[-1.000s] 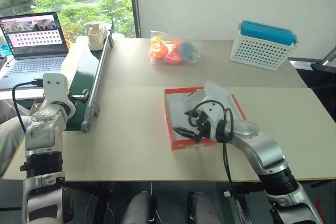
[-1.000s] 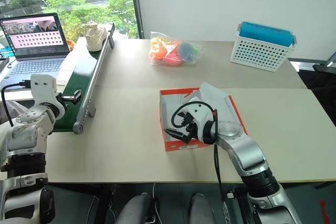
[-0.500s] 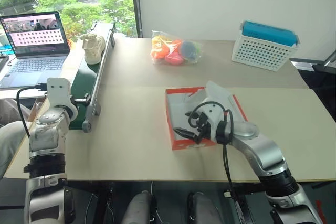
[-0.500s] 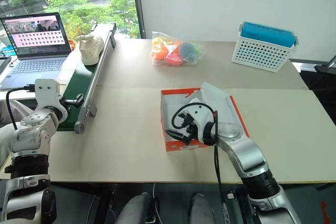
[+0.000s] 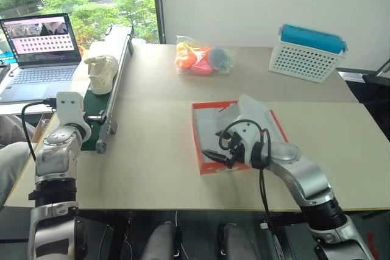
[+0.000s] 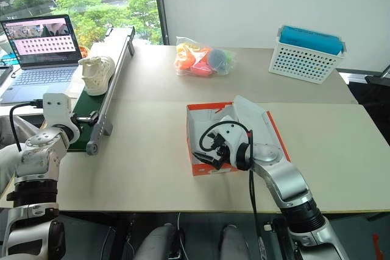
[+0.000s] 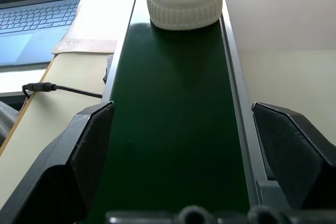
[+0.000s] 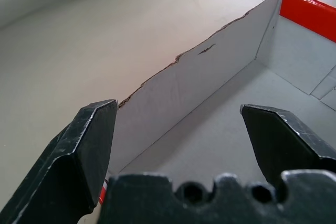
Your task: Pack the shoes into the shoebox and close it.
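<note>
On your counter (image 5: 152, 150), one shoe (image 5: 101, 72) rides the green conveyor belt (image 7: 176, 119) ahead of the wide-open, empty left gripper (image 7: 184, 145), while the right gripper (image 8: 184, 145) gapes empty over the shoebox (image 5: 204, 150) wall.
</note>
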